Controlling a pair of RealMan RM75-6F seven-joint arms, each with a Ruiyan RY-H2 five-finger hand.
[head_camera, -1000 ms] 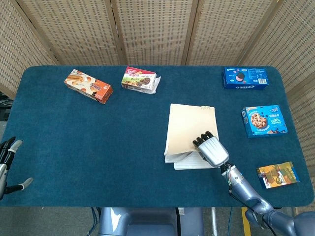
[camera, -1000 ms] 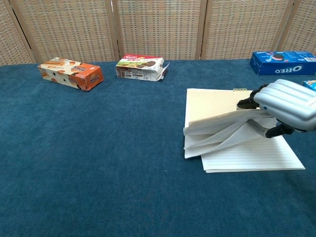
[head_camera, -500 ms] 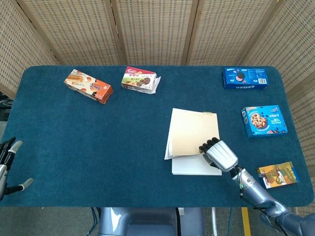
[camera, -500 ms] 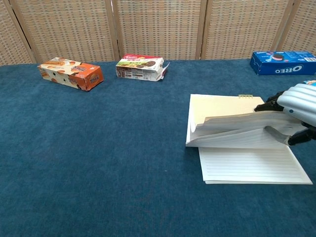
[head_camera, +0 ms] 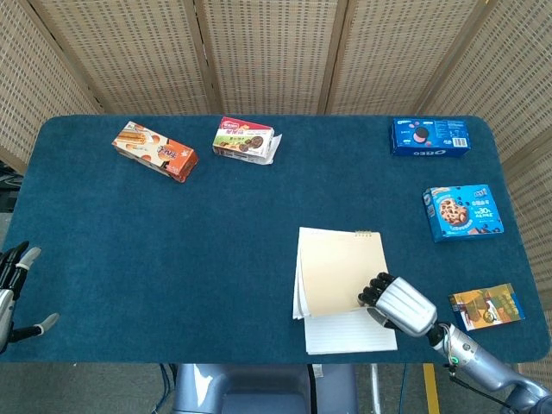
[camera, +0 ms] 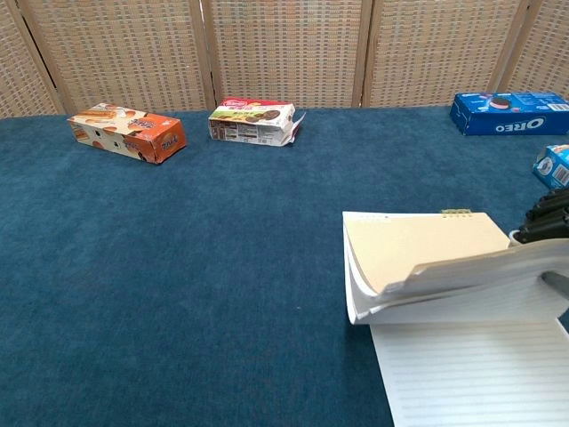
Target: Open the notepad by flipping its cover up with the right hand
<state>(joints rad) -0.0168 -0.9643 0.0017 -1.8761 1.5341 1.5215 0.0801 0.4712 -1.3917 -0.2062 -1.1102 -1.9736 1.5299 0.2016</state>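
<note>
The notepad [head_camera: 339, 269] lies on the blue table near the front edge, right of centre, with its tan cover [camera: 425, 251] and several pages lifted off a lined page [camera: 484, 374]. My right hand [head_camera: 399, 304] grips the lifted cover and pages at their near right corner. In the chest view its dark fingertips [camera: 545, 214] lie over the cover's right edge, its grey thumb tip shows against the underside of the pages, and the rest of the hand is out of frame. My left hand [head_camera: 12, 291] hangs off the table's left front corner, fingers apart and holding nothing.
At the back stand an orange snack box [head_camera: 155, 151], a red-and-green biscuit box [head_camera: 245, 140] and an Oreo box [head_camera: 429, 136]. A blue cookie box [head_camera: 462, 211] and a small packet [head_camera: 486, 307] lie to the right of the notepad.
My right hand has drawn back toward the front edge, dragging the notepad with it. It still holds the cover and pages lifted; more of the lined page now shows.
</note>
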